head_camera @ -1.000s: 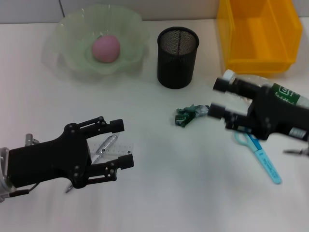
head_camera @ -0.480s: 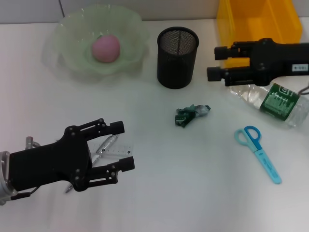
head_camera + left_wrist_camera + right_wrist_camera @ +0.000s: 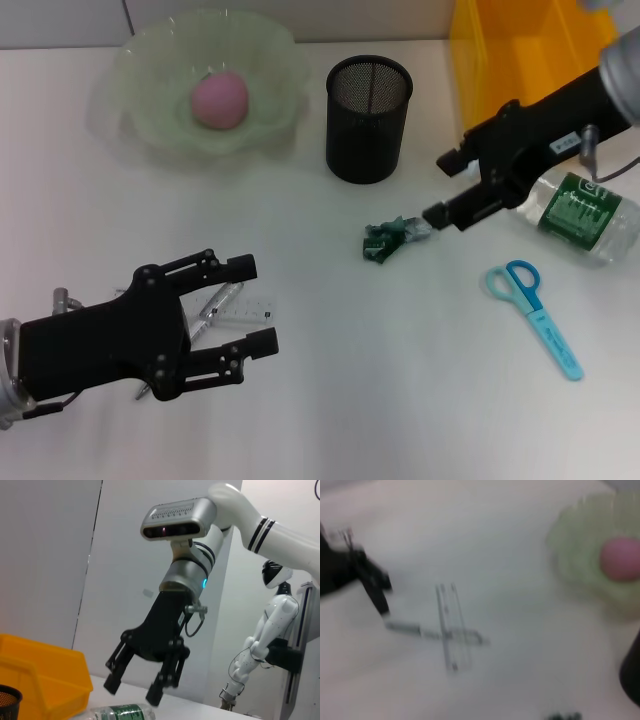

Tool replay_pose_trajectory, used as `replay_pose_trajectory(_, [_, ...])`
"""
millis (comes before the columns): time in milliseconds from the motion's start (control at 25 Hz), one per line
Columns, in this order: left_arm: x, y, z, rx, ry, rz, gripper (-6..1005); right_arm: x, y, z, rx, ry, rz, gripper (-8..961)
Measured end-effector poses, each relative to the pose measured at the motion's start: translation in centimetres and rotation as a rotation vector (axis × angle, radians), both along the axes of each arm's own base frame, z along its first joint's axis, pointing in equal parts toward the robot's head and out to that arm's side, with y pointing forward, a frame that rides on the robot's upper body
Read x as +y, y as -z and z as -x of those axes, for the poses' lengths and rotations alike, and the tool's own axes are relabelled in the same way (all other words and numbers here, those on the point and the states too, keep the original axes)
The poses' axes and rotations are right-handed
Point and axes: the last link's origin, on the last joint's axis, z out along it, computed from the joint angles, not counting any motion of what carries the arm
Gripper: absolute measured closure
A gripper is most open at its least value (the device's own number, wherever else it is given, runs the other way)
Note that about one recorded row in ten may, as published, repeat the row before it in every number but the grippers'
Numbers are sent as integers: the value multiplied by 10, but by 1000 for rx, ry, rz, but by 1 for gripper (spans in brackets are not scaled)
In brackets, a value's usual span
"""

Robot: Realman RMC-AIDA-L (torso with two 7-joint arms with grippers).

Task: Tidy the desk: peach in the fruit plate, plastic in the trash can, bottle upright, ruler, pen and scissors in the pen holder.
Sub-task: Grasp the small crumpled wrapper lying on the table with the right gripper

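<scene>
The pink peach lies in the pale green fruit plate. The black mesh pen holder stands beside the yellow trash can. A crumpled green plastic wrapper lies mid-desk, with my open right gripper just to its right and empty. The bottle lies on its side behind that arm. The blue scissors lie flat nearer the front. My left gripper hovers open over the pen and ruler, which lie crossed.
The left wrist view shows the right gripper open above the bottle, with the trash can beside it. The right wrist view shows the ruler, pen and peach.
My right gripper swung from over the scissors up toward the trash can, then came down and left beside the plastic wrapper. The left gripper has barely moved.
</scene>
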Motion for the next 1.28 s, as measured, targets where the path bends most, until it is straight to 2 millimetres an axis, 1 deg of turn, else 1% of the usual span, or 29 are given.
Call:
replay_pose_trajectory(40, [-1,0,1,1,-3,-1,214,0,0,0,0,0,0,220])
replay_pose_trajectory(120, [0,0,1,3,-5,-2,214,0,7,1,-74,-24,15,221])
replay_pose_trajectory(200, [1,2,2,9,-14,-7,214,-1,20,5,-149,-91,28,221])
replay_pose_trajectory(240, [1,2,2,10,-15,-9,214,-1,20,5,-149,-91,28,221])
replay_pose_trajectory(280, [1,2,2,11,-15,-9,214,-4,28,8,-184,-142,32,222])
replay_pose_trajectory(320, [2,3,1,12,-15,-12,214,-4,28,8,-184,-142,32,222])
replay_pose_trajectory(400, [2,4,1,13,-11,-15,214,-8,42,11,-223,-210,31,222])
replay_pose_trajectory(440, [2,4,1,14,-11,-15,214,-8,42,11,-223,-210,31,223])
replay_pose_trajectory(600, [3,4,1,15,-12,-17,214,-10,61,9,-271,-301,-3,224])
replay_pose_trajectory(720, [3,4,1,15,-13,-17,214,-9,64,8,-290,-317,-15,224])
replay_pose_trajectory(800, [3,4,1,16,-15,-18,214,-7,69,6,-317,-339,-30,225])
replay_pose_trajectory(1160, [6,5,1,27,-19,-26,215,-3,84,-3,-320,-349,-56,225])
replay_pose_trajectory(1280, [7,5,2,31,-23,-29,215,-3,91,-9,-318,-347,-53,224])
